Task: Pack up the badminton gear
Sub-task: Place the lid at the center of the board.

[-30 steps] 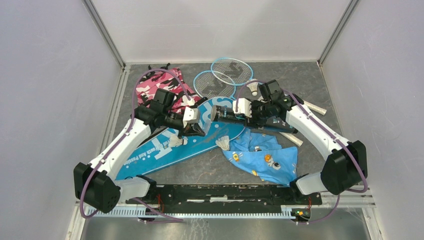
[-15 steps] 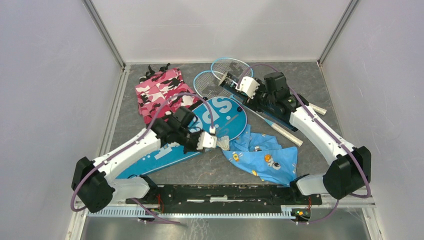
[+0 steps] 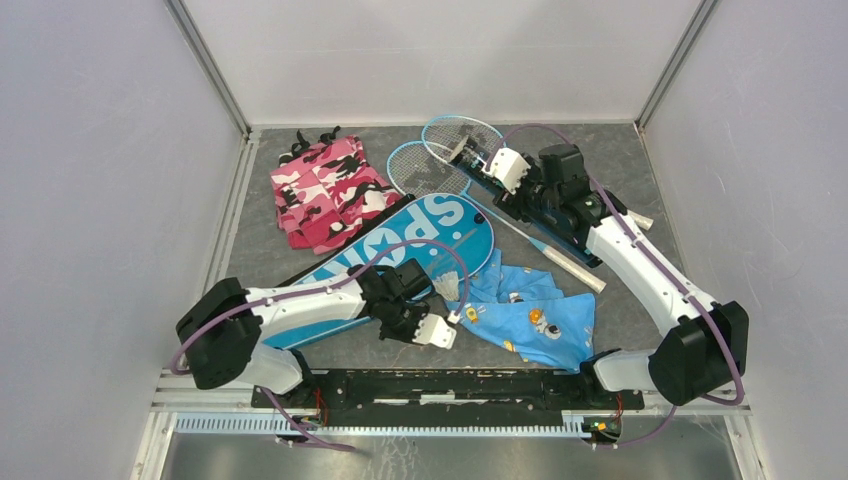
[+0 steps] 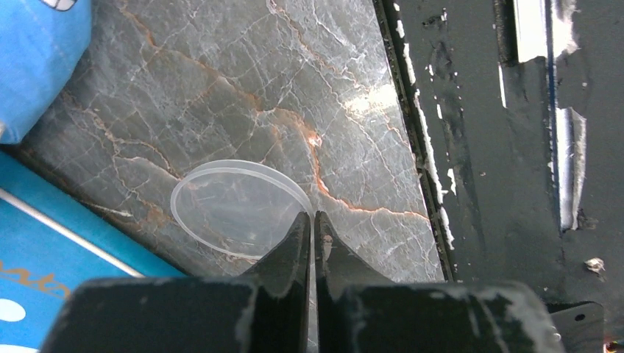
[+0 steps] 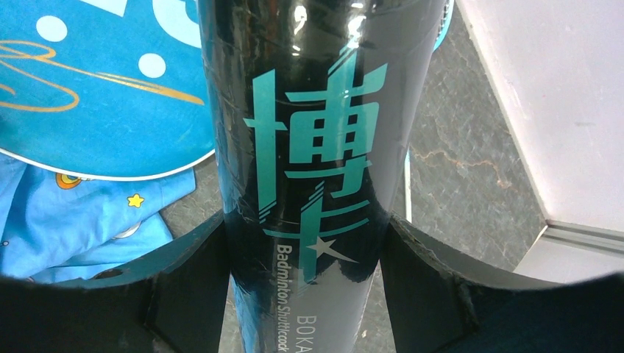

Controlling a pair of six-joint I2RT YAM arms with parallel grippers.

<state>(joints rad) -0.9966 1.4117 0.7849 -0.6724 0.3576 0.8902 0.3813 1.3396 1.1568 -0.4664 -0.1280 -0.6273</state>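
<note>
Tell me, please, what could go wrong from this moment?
The left gripper seems to pinch only the thin rim of the clear lid; it may slip out. The right gripper holds the glossy black tube above the racquets; it may slide and drop on them.

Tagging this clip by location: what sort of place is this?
Probably a robot lab test cell, not a court: blank white walls with metal framing box in a marble-look table, and two arms are bolted to a black rail.
</note>
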